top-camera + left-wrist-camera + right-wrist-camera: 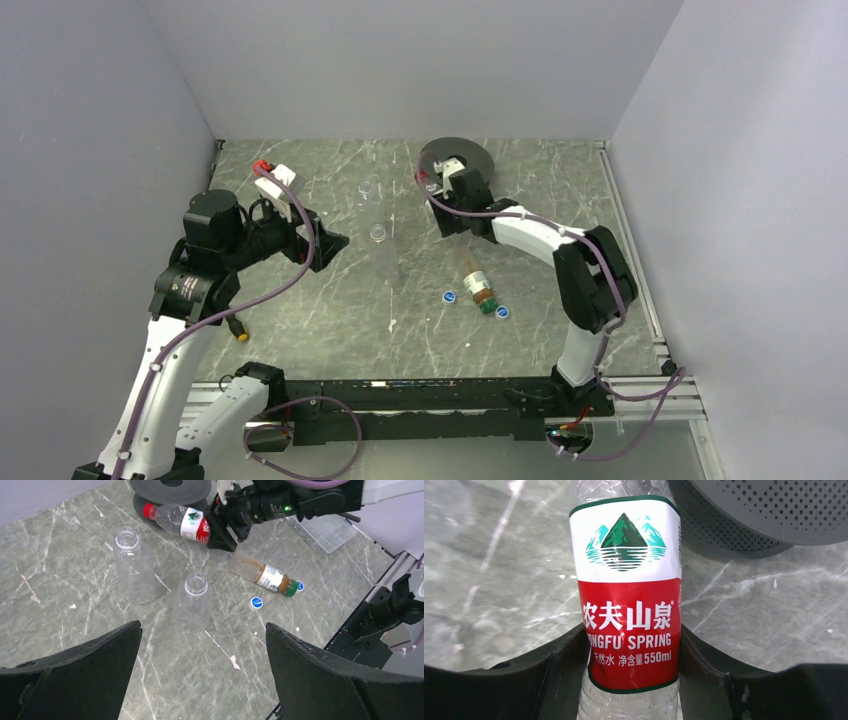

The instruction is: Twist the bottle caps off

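Observation:
Two plain clear bottles (131, 565) (194, 602) stand upright with open necks, also in the top view (368, 187) (378, 232). The red-labelled bottle (626, 625) lies on its side with its red cap (147, 510) on. My right gripper (629, 635) is shut on its labelled body, beside the grey disc (470, 150). The amber bottle (478, 287) lies on the table with a green cap (291, 587) on. Two blue caps (450, 296) (502, 312) lie beside it. My left gripper (202, 630) is open and empty, held above the table, left of the clear bottles.
A grey perforated disc (764, 510) sits at the back of the marbled table (330, 320). A clear plastic box (325, 530) shows at the right in the left wrist view. Grey walls close in three sides.

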`<act>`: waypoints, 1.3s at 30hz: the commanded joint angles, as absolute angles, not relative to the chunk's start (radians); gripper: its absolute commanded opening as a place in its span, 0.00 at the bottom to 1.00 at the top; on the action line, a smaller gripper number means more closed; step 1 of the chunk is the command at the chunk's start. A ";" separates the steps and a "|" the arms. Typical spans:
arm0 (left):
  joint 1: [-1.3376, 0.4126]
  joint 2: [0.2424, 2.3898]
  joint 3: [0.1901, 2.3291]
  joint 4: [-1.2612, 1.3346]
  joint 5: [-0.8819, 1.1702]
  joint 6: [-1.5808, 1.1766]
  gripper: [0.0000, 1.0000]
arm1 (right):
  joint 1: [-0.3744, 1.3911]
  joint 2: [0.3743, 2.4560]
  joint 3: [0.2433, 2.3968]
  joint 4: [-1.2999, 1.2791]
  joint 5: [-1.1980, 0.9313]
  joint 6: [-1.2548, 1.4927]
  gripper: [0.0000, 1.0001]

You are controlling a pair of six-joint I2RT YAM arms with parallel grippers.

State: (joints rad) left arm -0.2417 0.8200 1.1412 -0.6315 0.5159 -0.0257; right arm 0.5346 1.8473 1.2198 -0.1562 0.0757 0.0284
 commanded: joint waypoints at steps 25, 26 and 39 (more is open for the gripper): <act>-0.242 0.910 1.310 -0.257 0.692 -0.563 0.99 | 1.072 1.186 1.145 0.340 0.331 0.119 0.54; -0.242 0.910 1.315 -0.251 0.687 -0.582 1.00 | 1.102 1.193 1.157 0.358 0.362 0.105 0.54; -0.223 0.908 1.354 -0.197 0.722 -0.698 0.99 | 1.309 1.359 1.283 0.470 0.497 -0.023 0.54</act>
State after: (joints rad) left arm -0.2298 0.9138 1.3216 -0.2642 0.6846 -0.6506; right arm 1.2819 1.3273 1.2003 0.3874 0.4603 0.0204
